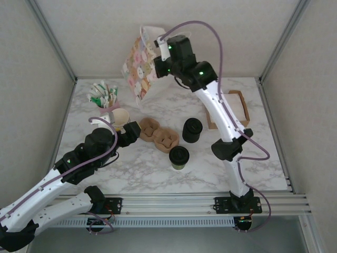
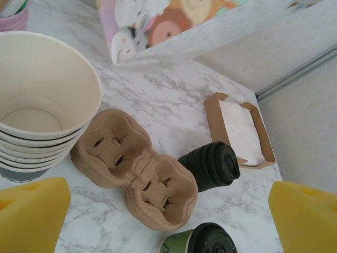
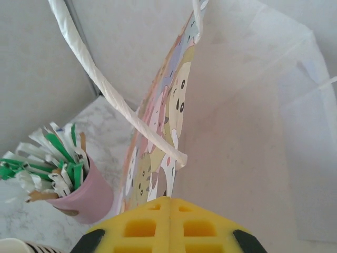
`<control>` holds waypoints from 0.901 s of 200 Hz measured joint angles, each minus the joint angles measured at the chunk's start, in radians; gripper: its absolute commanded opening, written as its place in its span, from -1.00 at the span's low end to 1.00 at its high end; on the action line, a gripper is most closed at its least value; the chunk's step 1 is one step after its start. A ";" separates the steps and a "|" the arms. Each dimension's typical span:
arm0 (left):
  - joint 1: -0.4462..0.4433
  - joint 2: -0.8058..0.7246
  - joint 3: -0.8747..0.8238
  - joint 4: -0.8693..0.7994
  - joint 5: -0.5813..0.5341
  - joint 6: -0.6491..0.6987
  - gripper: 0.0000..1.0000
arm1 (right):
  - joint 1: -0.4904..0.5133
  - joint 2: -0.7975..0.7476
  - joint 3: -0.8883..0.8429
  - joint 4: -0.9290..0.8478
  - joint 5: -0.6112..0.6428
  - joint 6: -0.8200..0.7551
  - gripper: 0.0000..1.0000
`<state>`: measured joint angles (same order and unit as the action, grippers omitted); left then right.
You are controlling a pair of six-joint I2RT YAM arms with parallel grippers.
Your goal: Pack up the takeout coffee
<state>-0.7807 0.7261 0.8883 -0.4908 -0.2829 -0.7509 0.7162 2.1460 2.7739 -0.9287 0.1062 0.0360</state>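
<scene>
Top external: left arm runs from its near-left base, well above the table, forearm angled far-right. The left gripper sits just near the cup stack and left of the carrier. Left wrist view: the yellow fingertips are at opposite frame edges, so the jaws are spread wide with nothing between them. Right arm rises from its near-right base, bends at the elbow over the table's right half, then reaches far-left and high. The right gripper is at the top rim of the bag, which leans. Right wrist view: the pads are pressed flat together with no gap. The bag's patterned wall runs down into their seam, so it reads as pinched by the rim. The white handle cord hangs loose across the frame, and the pink cup of sachets stands to the left. Coffee: upright near the table's centre, long axis vertical, black lid up. It stands just near-right of the carrier and near the black cylinder, apart from both grippers. The tray lies at far right.
</scene>
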 measured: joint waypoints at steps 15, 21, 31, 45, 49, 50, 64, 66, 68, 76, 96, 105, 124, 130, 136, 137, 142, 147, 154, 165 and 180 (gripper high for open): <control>0.000 0.000 0.001 0.001 0.006 0.005 0.93 | 0.000 -0.058 -0.001 -0.020 0.010 -0.001 -1.00; 0.000 0.000 0.002 0.002 0.007 0.007 0.93 | 0.000 -0.084 -0.003 -0.031 0.016 -0.003 -1.00; 0.000 0.002 0.004 0.008 0.014 0.012 0.92 | 0.000 -0.131 -0.020 -0.045 0.027 -0.004 -1.00; 0.000 0.006 0.013 0.018 0.027 0.018 0.93 | 0.000 -0.206 -0.057 -0.079 0.049 -0.006 -1.00; 0.000 0.008 0.016 0.022 0.030 0.021 0.93 | 0.000 -0.226 -0.070 -0.088 0.055 -0.007 -1.00; 0.000 0.008 0.017 0.023 0.032 0.022 0.93 | 0.000 -0.233 -0.075 -0.091 0.056 -0.007 -1.00; 0.000 0.016 0.027 0.042 0.048 0.026 0.92 | 0.000 -0.311 -0.125 -0.131 0.084 -0.007 -1.00; 0.000 0.018 0.029 0.045 0.050 0.026 0.92 | 0.000 -0.322 -0.132 -0.138 0.089 -0.007 -1.00; 0.000 0.020 0.030 0.048 0.051 0.027 0.92 | 0.001 -0.335 -0.141 -0.143 0.093 -0.007 -1.00; 0.000 0.025 0.034 0.055 0.059 0.029 0.91 | 0.001 -0.377 -0.174 -0.164 0.110 -0.007 -1.00; 0.000 0.037 0.035 0.074 0.083 0.033 0.91 | 0.003 -0.496 -0.274 -0.229 0.155 -0.001 -1.00; 0.000 0.042 0.035 0.080 0.093 0.034 0.91 | 0.003 -0.544 -0.316 -0.254 0.169 0.005 -1.00; 0.000 0.043 0.035 0.098 0.113 0.033 0.91 | 0.005 -0.657 -0.418 -0.311 0.206 0.025 -1.00; 0.000 0.043 0.035 0.103 0.116 0.033 0.90 | 0.005 -0.690 -0.447 -0.328 0.217 0.032 -1.00; 0.000 0.043 0.035 0.109 0.120 0.033 0.90 | 0.005 -0.727 -0.480 -0.348 0.227 0.041 -1.00; 0.000 0.043 0.035 0.109 0.121 0.033 0.90 | 0.005 -0.731 -0.484 -0.351 0.227 0.042 -1.00; 0.000 0.044 0.035 0.113 0.127 0.033 0.90 | 0.005 -0.759 -0.509 -0.367 0.238 0.051 -1.00; 0.000 0.044 0.035 0.117 0.130 0.033 0.89 | 0.005 -0.786 -0.535 -0.379 0.244 0.059 -1.00; 0.000 0.047 0.035 0.122 0.135 0.033 0.89 | 0.005 -0.820 -0.569 -0.396 0.254 0.068 -1.00; 0.000 0.051 0.034 0.130 0.142 0.032 0.89 | 0.005 -0.877 -0.632 -0.422 0.272 0.088 -1.00; 0.000 0.055 0.032 0.137 0.153 0.032 0.88 | 0.006 -0.937 -0.709 -0.458 0.295 0.114 -1.00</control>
<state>-0.7807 0.7811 0.9207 -0.3538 -0.1303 -0.7185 0.7219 1.2087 2.0651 -1.3869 0.4011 0.1497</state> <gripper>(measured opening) 0.945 0.037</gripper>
